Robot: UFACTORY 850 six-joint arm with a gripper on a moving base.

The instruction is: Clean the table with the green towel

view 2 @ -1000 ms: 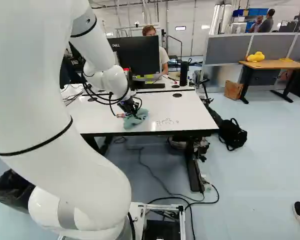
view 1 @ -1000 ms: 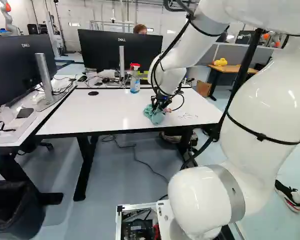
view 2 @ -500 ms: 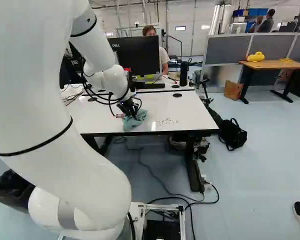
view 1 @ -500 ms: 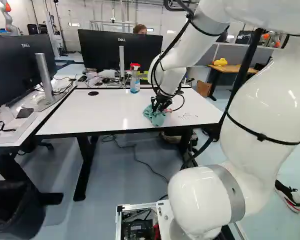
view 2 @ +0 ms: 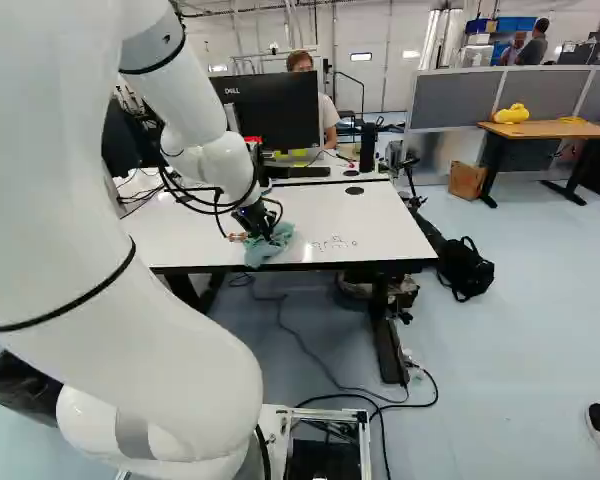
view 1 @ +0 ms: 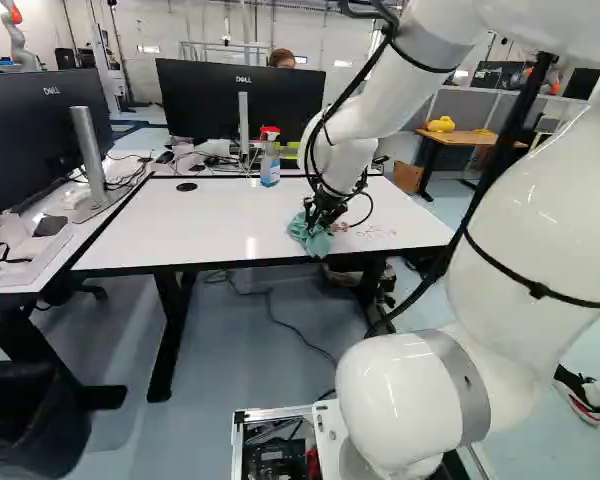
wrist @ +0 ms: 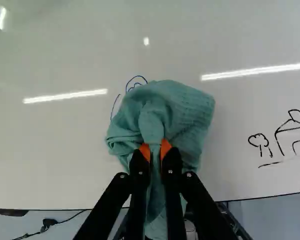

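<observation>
Reaches over the big white flat table (wrist: 65, 150). Holds the crumpled green cloth towel (wrist: 182, 112) on top, right below, bunched likely for rubbing. Has the black two-finger gripper (wrist: 155, 149) nearly closed, pinching a fold, likely against slipping. Leaves curly blue lines (wrist: 136, 76) just ahead.

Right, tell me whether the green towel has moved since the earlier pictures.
Yes, slightly: in the right base view the green towel now lies closer to the near edge of the white table, which has stayed put.
</observation>
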